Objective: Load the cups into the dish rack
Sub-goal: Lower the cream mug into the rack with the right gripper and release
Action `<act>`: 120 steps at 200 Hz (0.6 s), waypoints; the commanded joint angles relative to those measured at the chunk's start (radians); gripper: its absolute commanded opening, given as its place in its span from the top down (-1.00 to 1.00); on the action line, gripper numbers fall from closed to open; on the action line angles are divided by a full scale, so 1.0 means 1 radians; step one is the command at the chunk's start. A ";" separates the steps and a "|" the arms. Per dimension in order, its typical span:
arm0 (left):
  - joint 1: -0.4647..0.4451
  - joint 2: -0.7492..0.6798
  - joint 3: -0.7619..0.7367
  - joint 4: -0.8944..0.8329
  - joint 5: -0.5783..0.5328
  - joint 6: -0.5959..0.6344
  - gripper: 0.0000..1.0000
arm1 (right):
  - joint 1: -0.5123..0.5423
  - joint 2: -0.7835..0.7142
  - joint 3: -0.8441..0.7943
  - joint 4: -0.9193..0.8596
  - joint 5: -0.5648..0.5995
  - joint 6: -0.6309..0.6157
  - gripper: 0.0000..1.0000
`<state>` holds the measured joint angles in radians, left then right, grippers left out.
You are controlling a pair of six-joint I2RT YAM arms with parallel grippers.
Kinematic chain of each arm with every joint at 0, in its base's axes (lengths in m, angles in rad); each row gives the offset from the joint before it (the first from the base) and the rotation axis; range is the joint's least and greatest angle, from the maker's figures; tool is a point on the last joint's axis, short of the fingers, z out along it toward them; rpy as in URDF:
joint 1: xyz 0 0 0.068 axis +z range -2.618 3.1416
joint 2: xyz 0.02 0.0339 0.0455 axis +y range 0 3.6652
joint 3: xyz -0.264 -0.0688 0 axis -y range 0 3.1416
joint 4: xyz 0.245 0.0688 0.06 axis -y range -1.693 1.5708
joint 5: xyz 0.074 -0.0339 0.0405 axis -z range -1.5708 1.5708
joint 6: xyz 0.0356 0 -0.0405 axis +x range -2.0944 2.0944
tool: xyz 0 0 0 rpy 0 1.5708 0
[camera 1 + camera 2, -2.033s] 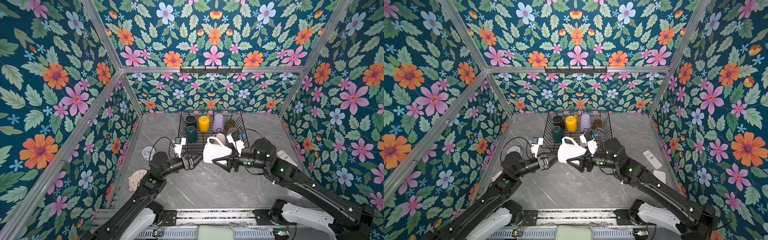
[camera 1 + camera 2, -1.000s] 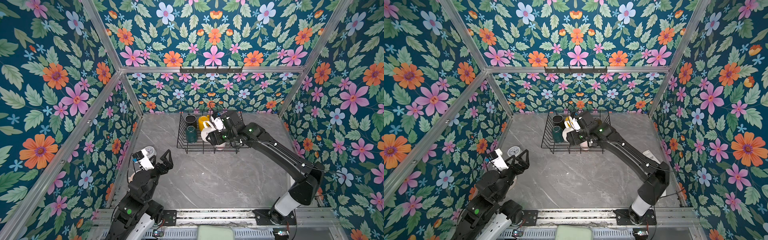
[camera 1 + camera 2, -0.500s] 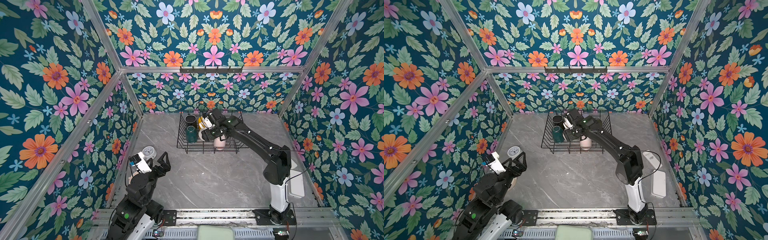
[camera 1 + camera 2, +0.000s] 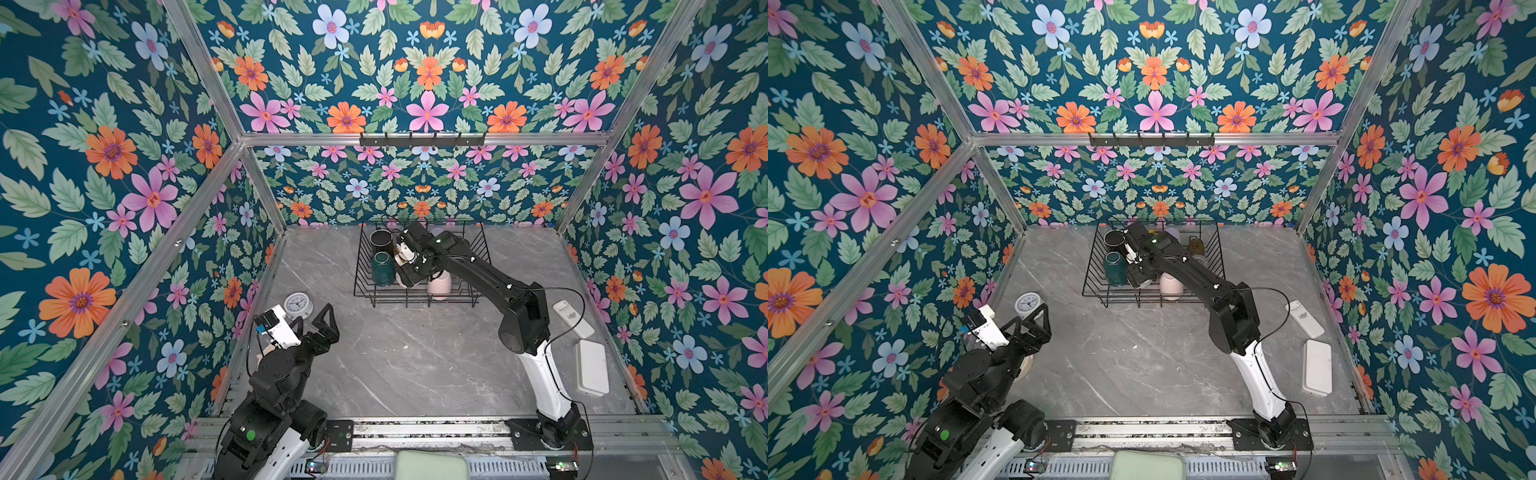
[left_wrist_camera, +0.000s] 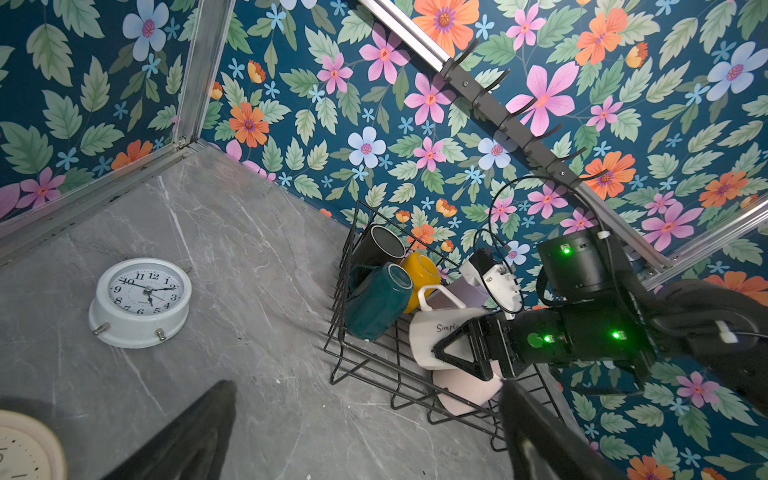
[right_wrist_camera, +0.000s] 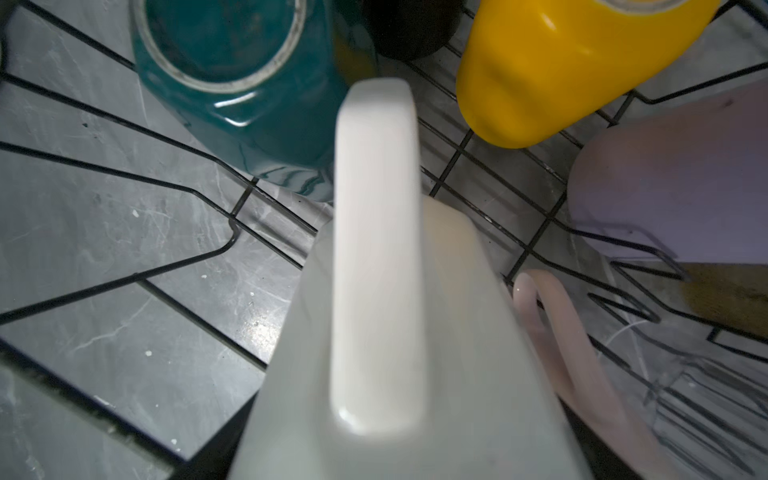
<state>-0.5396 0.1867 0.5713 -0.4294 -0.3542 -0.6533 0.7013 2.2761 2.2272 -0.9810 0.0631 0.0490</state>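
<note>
The black wire dish rack [image 4: 415,297] stands at the back of the table. In it are a black mug [image 4: 380,240], a dark green mug [image 4: 382,268], a yellow mug [image 5: 419,270], a lilac tumbler [image 6: 665,187], an amber glass [image 4: 1195,246], a clear glass [image 6: 685,395] and a pale pink mug [image 4: 439,286]. My right gripper [image 5: 440,345] reaches into the rack, shut on the white mug [image 5: 432,336], which hangs low between the green and pink mugs. My left gripper [image 4: 316,322] stands open and empty at the front left.
A white clock [image 4: 298,302] lies by the left wall, just beyond the left gripper. A pale clock [image 5: 20,449] lies under the left arm. A remote [image 4: 572,318] and a white box [image 4: 592,368] lie along the right wall. A hook rail [image 4: 422,139] is mounted on the back wall.
The right gripper has carried the white mug from mid-table into the rack and then down beside the green mug. The left arm has drawn back to the front left, still open.
</note>
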 commanded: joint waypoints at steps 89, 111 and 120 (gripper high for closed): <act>0.000 0.000 0.009 -0.020 -0.022 0.003 -0.99 | -0.006 0.095 0.087 -0.075 0.050 -0.031 0.08; 0.000 0.000 0.009 -0.023 -0.021 0.003 -0.99 | -0.009 0.112 0.105 -0.097 0.043 -0.030 -0.12; 0.000 0.000 0.009 -0.024 -0.022 0.003 -0.99 | -0.010 0.116 0.110 -0.103 0.040 -0.033 -0.27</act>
<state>-0.5396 0.1867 0.5747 -0.4496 -0.3672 -0.6533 0.6975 2.3806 2.3241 -1.0275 0.0841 0.0174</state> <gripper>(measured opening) 0.996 0.804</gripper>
